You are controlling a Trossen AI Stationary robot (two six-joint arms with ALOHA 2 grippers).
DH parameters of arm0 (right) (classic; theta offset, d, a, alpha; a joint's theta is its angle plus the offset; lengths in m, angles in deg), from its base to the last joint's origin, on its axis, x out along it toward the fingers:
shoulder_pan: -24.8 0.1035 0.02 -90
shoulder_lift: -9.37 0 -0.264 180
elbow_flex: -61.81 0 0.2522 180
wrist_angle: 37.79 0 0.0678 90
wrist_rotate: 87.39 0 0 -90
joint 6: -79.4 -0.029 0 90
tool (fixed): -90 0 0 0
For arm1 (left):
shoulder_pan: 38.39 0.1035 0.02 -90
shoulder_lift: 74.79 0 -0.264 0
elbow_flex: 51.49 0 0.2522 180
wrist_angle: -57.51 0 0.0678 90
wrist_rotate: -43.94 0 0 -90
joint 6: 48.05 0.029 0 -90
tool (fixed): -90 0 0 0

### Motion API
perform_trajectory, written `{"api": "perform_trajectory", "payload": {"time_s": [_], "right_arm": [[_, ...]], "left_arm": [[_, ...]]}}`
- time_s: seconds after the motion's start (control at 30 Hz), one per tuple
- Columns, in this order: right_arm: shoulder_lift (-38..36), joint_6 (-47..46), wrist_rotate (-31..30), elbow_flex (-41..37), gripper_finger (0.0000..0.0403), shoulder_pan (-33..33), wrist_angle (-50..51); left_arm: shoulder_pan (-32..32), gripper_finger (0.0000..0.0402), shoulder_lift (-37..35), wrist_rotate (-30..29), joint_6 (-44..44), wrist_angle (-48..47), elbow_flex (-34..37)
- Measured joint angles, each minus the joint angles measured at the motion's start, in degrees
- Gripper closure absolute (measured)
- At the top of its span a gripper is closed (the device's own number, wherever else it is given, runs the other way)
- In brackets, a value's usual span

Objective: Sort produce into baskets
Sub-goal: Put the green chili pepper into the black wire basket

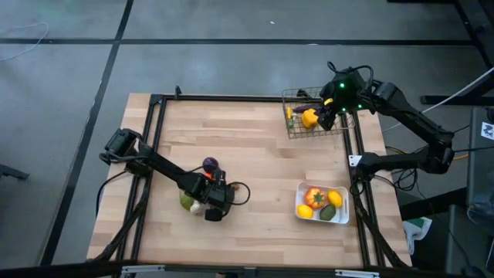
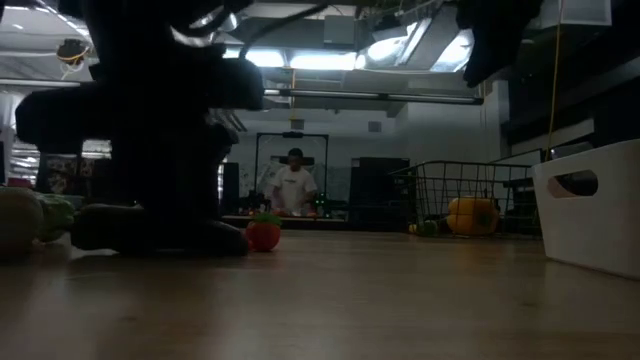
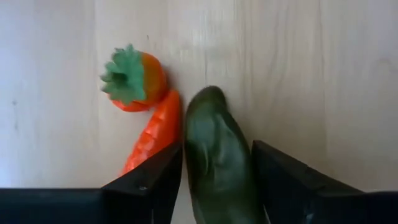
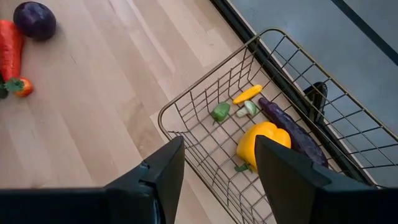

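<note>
The left gripper [image 3: 214,180] is low over the front-left part of the table [image 1: 255,166], its fingers [image 3: 152,186] on either side of a green cucumber [image 3: 217,155]. The cucumber lies flat on the wood with its long axis running straight out between the fingers and its rounded tip pointing forward, away from the wrist. The fingers stand close against its sides; whether they are pinching it or just off it I cannot tell.

Just beside the cucumber lies an orange carrot [image 3: 152,137], its long axis slanting so that its far end leans toward the cucumber's tip. At that end a small red tomato [image 3: 137,81] with a green leafy top touches the carrot. In the high view a purple round piece [image 1: 210,164] sits near this group.

The right gripper [image 4: 217,180] hangs above the wire basket [image 1: 293,127] at the table's back right, fingers spread, holding nothing. In the basket lie a yellow pepper [image 4: 264,143], a purple eggplant [image 4: 292,130] stretched along the wall beside the pepper, a small yellow piece [image 4: 247,94] and two green bits [image 4: 221,112].

The white tray [image 1: 345,207] at the front right holds a red-orange piece [image 1: 315,196], two lemons [image 1: 306,211] and green pieces [image 1: 329,214].
</note>
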State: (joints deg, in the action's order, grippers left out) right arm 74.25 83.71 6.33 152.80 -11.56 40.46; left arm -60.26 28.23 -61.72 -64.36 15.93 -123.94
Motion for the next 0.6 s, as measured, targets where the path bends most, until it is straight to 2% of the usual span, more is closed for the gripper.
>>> {"api": "perform_trajectory", "payload": {"time_s": [0.17, 0.43, 0.6], "right_arm": [[0.00, 0.02, 0.01, -0.02, 0.0210, 0.01, 0.01], [0.00, 0.07, 1.91, -0.02, 0.0210, 0.00, -0.02], [0.00, 0.37, 2.86, -0.01, 0.0210, 0.00, -0.03]], "left_arm": [[-0.15, 0.0236, 0.85, 0.51, -0.28, 0.10, 0.04], [-0.07, 0.0305, 0.66, 0.50, -0.31, 2.10, 0.00], [0.29, 0.0303, 0.66, 0.52, 0.03, 5.53, -2.09]]}}
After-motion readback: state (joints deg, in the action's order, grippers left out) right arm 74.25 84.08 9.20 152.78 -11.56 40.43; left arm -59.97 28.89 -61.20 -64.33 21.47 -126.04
